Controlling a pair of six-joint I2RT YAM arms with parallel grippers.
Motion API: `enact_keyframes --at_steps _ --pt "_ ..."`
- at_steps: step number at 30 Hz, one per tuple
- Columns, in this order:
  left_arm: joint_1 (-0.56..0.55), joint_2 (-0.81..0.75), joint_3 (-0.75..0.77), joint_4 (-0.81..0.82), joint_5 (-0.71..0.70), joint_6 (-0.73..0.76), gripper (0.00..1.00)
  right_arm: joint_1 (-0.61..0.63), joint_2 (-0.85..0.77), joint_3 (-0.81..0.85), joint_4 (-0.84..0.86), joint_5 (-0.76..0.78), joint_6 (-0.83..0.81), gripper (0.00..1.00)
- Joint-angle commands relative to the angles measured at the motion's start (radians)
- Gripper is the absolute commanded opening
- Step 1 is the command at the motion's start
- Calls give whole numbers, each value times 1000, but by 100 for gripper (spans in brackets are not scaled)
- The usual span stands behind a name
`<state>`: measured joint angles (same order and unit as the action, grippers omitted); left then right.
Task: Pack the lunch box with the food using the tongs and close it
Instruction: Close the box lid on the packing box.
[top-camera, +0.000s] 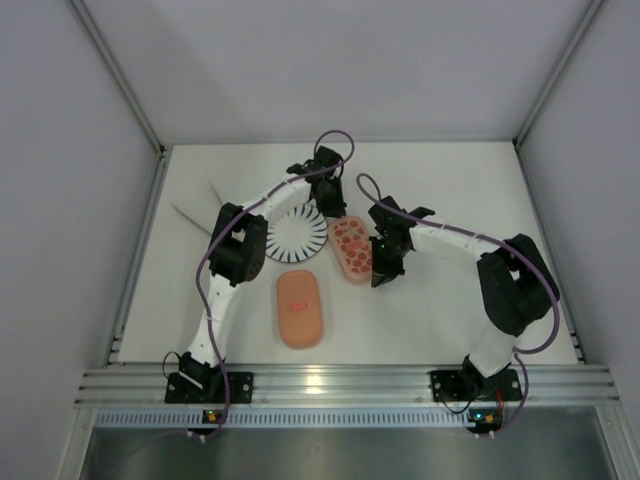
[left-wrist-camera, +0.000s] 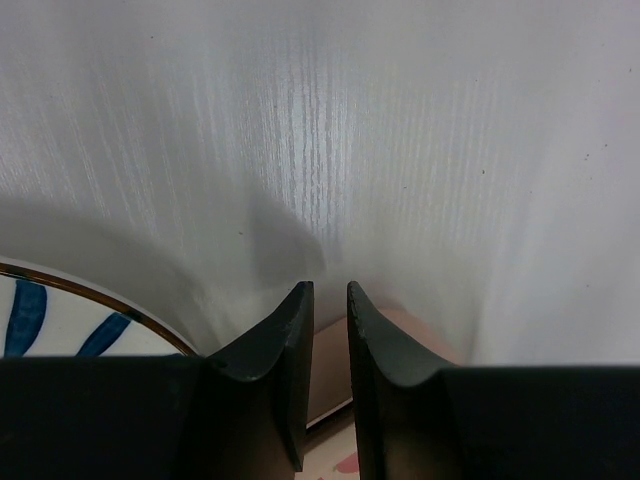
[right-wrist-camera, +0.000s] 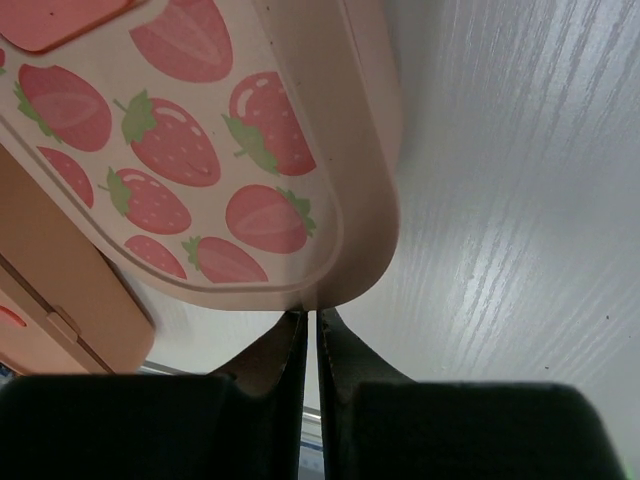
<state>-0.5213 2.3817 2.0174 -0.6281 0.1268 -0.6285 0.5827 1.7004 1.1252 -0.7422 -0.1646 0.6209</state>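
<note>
The lunch box lies at the table's middle with its strawberry-printed lid on top. My left gripper hangs over its far end. In the left wrist view the jaws stand a little apart, nothing pinched, and the pink box end shows through the gap. My right gripper is at the box's near end, shut, its tips touching the lid's rim. A second pink box part with a small red mark lies nearer the arms. The tongs lie at the far left. The food is hidden.
A round white plate with dark radial stripes sits just left of the lunch box, and its rim shows in the left wrist view. White walls enclose the table on three sides. An aluminium rail runs along the near edge.
</note>
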Motion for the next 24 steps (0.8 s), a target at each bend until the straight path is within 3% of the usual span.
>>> enact_keyframes --at_steps 1,12,24 --pt "-8 -3 -8 34 14 10 25 20 27 65 61 -4 -1 6" --pt "-8 -1 -8 30 16 15 24 22 47 94 44 -15 -20 6" --pt "-8 2 -3 19 7 18 25 22 -94 149 -111 8 -62 7"
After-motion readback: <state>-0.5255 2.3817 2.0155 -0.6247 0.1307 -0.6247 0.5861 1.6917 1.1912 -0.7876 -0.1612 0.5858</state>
